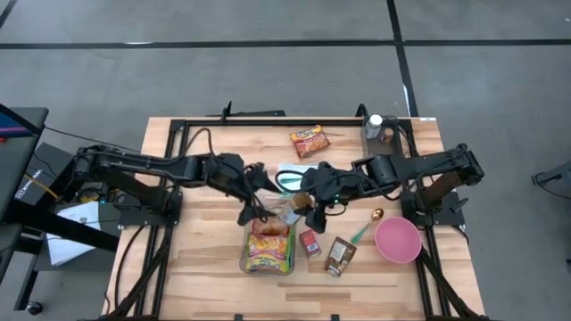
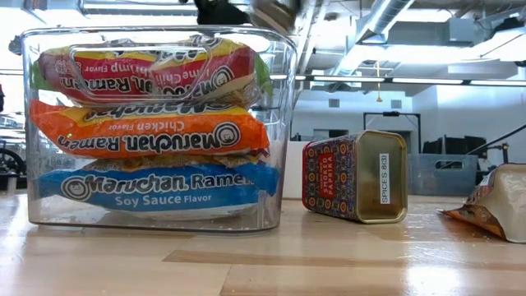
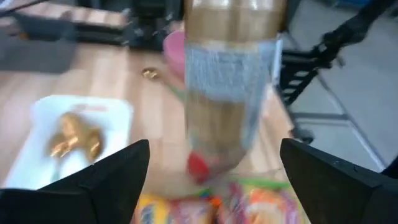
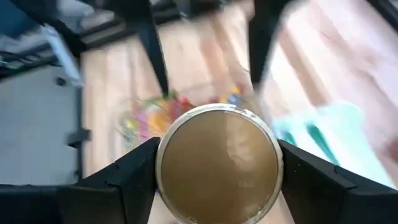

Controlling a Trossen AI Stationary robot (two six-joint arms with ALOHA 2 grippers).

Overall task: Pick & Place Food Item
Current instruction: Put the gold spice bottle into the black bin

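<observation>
A jar [image 3: 230, 81] of brown stuff with a pale label hangs over the clear bin [image 1: 247, 259], which holds stacked ramen packs [image 2: 156, 136]. My right gripper [image 4: 217, 171] is shut on the jar, whose round brown end [image 4: 217, 165] faces its camera. My left gripper [image 1: 259, 198] is open, its fingers [image 3: 118, 171] standing wide on either side of the jar without touching it. In the low view the jar [image 2: 275, 12] shows only blurred at the top, above the bin's rim. My right gripper pinches the jar between its two fingers [image 4: 134, 171], at the sides of its round brown end [image 4: 165, 177]. The fingers come slanting down from the table's right side. The jar is lifted clear above the bin.
A spice tin [image 1: 310, 242], a brown pouch [image 1: 339, 256], a spoon [image 1: 366, 227] and a pink bowl [image 1: 398, 239] lie right of the bin. A white tray [image 1: 290, 176], a ramen pack [image 1: 309, 140] and a bottle [image 1: 375, 127] sit farther back.
</observation>
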